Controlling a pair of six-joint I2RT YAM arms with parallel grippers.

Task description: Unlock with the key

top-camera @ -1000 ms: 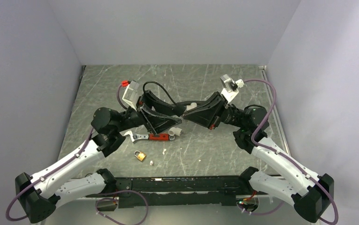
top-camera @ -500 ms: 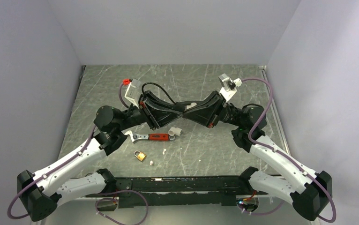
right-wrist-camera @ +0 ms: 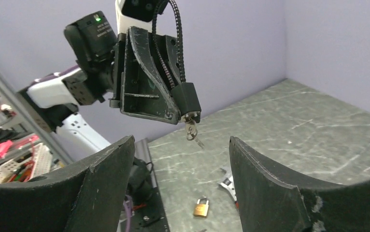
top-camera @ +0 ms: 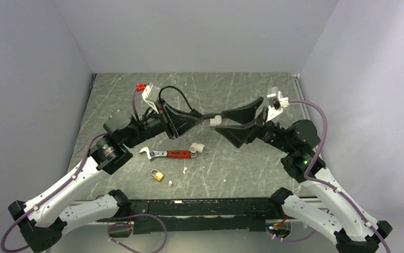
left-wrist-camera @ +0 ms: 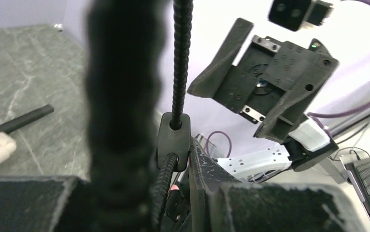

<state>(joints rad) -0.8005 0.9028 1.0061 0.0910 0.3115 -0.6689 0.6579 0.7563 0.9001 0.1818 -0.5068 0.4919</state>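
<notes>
My left gripper is raised above the table and shut on a black cable lock, whose braided cable loops up past the fingers. The small silvery key sticks out of the lock body's lower end, with a ring and a second key dangling from it. In the left wrist view the lock body lies against my right-hand finger. My right gripper faces the lock from a short way off, open, with nothing between its fingers. From above, the right gripper points at the left one.
A brass padlock lies near the table's front edge, also visible past the right fingers as the padlock. A red-handled wrench lies behind it, with a white piece at its end. Small white scraps lie close by.
My right gripper has opened and drawn back to the right, away from the lock. The key stays in the lock. The left gripper closed further on the lock and shifted slightly back.
</notes>
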